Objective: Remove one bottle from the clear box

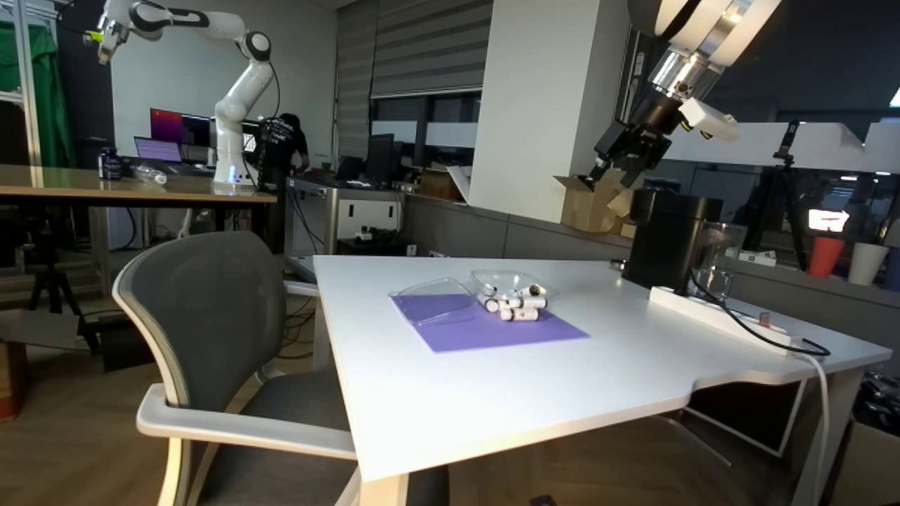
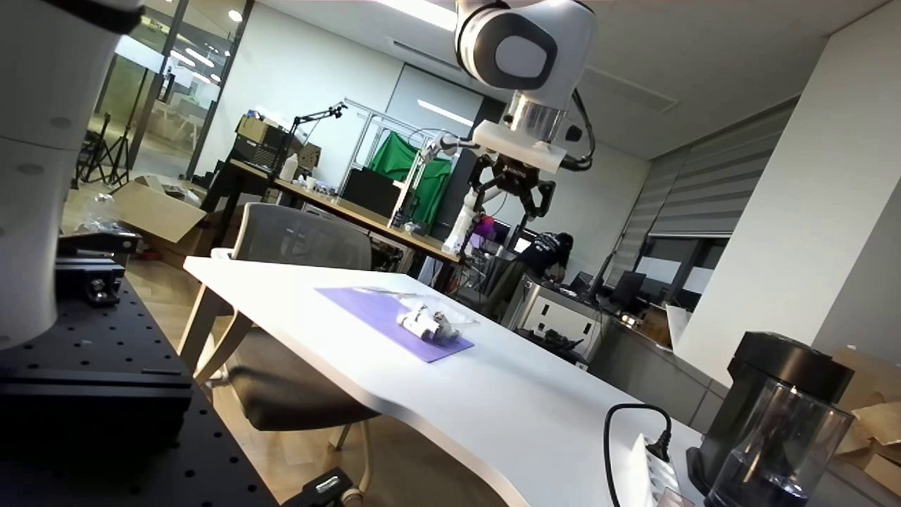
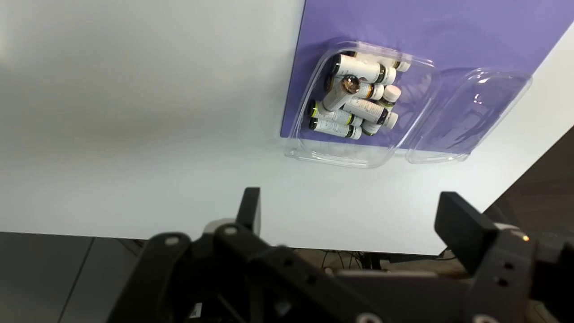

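Observation:
The clear box (image 3: pixel 410 96) lies open, partly on a purple mat (image 3: pixel 426 22), in the wrist view. It holds several small bottles (image 3: pixel 358 69) with white labels, mostly lying flat. One bottle (image 3: pixel 336 98) is tilted up on the others, its shiny brown end toward the camera. The box's clear lid (image 3: pixel 475 116) lies beside it. In both exterior views the bottles (image 1: pixel 520 303) (image 2: pixel 422 324) show in the clear box. My gripper (image 3: pixel 350 197) is open with nothing between its fingers. In both exterior views the gripper (image 1: pixel 609 181) (image 2: pixel 490 246) is high above the table, apart from the box.
A black machine with a clear tank (image 1: pixel 664 239) stands on the table. A white power strip (image 1: pixel 717 320) with a black cable lies by it. A grey chair (image 1: pixel 211 316) stands against the table. The table edge (image 3: pixel 134 235) shows in the wrist view.

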Controlling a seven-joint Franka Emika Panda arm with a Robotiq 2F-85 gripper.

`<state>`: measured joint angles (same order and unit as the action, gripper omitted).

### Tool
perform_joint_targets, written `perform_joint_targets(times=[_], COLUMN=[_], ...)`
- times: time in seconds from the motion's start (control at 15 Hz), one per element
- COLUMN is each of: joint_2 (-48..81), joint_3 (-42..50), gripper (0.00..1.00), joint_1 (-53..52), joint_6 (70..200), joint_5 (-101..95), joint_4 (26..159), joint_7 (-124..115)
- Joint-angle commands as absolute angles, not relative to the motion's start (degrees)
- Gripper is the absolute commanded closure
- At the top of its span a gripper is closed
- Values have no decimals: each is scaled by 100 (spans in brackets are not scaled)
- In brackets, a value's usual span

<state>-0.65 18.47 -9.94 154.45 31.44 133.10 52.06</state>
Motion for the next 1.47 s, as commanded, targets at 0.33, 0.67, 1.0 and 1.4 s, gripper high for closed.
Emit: perform_joint_targets(times=[0.33,0.67,1.0,1.4], joint_2=[-65,-65,123,786], joint_3=[1847,1847,1817,1581], gripper=[0,0,0,0], joint_1=[-994,-994,-1031,-1080], joint_6=[15445,15445,15429,15513], joint_5=[3144,3144,3614,4877], joint_4=[13309,13309,13045,12580], joint_7=[5206,5206,5562,6553])
